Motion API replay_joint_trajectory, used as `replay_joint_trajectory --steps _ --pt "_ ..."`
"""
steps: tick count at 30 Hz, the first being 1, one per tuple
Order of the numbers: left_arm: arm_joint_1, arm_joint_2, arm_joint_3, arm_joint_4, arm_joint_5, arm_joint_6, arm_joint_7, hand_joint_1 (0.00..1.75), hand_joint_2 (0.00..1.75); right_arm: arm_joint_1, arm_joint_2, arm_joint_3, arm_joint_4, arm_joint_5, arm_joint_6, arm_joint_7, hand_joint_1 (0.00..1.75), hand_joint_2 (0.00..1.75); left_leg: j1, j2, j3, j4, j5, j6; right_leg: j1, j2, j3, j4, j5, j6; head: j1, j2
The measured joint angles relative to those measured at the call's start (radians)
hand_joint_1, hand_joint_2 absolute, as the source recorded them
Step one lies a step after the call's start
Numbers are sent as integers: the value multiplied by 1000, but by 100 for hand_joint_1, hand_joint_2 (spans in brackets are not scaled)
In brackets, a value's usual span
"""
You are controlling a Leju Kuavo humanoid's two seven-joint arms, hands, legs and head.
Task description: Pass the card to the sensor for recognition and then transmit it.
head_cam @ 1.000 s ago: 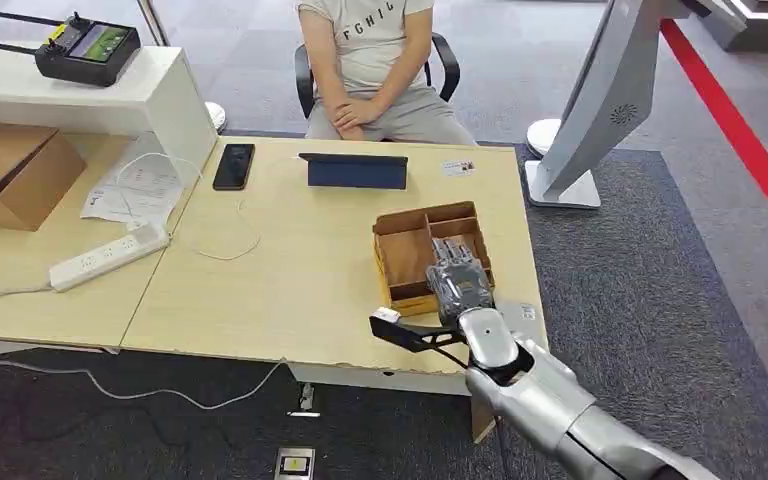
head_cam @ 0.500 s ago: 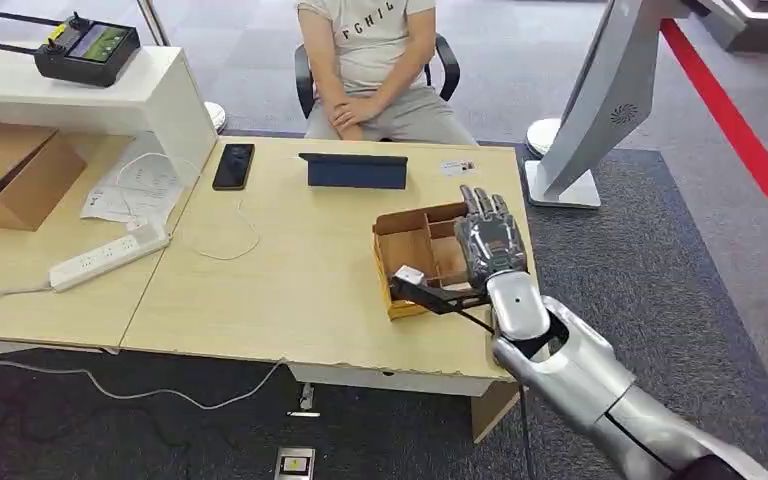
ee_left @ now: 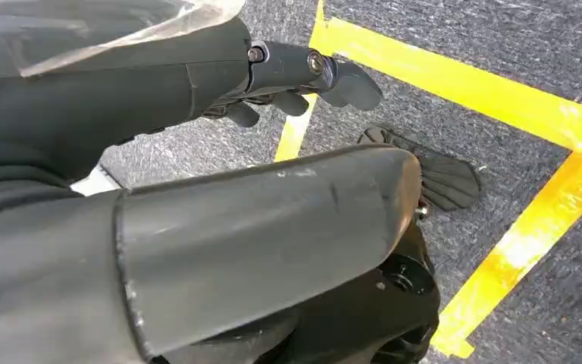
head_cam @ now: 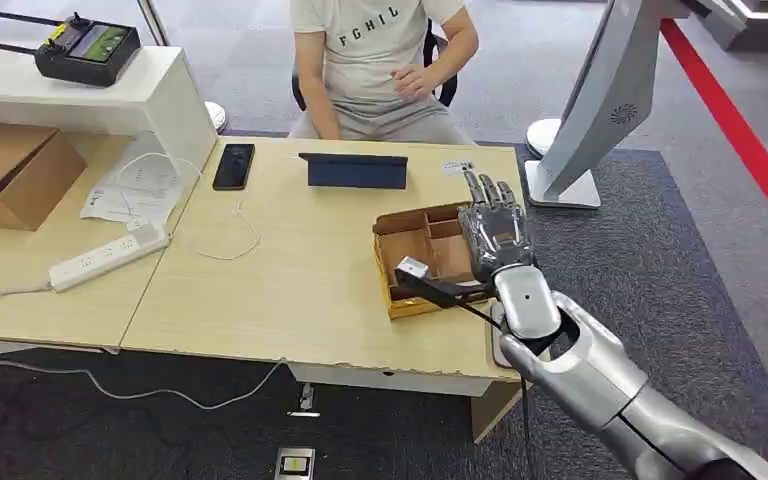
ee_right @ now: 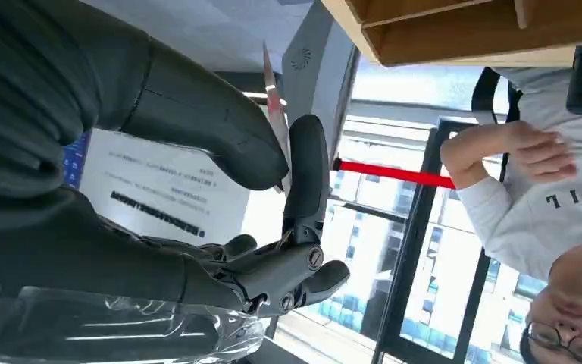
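Card [ee_right: 275, 102] pinched betw thumb & finger of right hand [head_cam: 497, 232], above wooden tray [head_cam: 407, 255].

Card [ee_right: 273, 106] edge-on, pinched in right robot hand [ee_right: 273, 163].

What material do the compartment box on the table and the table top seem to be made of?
The compartment box looks like brown wood, smooth, with solid board walls. The table seems to be pale wood-grain laminate with a smooth, slightly glossy surface; whether it is solid wood cannot be told.
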Motion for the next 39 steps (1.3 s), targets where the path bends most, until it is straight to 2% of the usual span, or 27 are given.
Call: replay_joint_trajectory --steps 8,14,25,33,39 --pt "0 0 0 0 0 0 2 0 0 0 -5 -1 -13 1 -3 -3 175 175 0 0 0 0 0 0 0 0 0 0 0 0 0 0" --pt "-1 1 -1 0 -5 -5 3 0 0 -20 5 7 -14 25 -16 -34 175 175 0 0 0 0 0 0 0 0 0 1 0 0 0 0" --pt "-3 13 -9 0 -14 -40 2 0 0 -110 73 55 2 37 -23 -69 175 175 0 0 0 0 0 -1 0 0 -1 1 0 0 0 0" --pt "-2 24 -12 0 -27 -75 1 0 0 -137 114 76 44 36 -38 -66 175 175 0 0 0 0 0 -1 0 0 -1 1 0 0 0 0" --pt "-2 32 -27 1 -34 -89 6 0 0 -137 125 77 74 37 -45 -58 175 175 0 0 0 0 0 -1 0 0 -1 1 0 0 0 0"
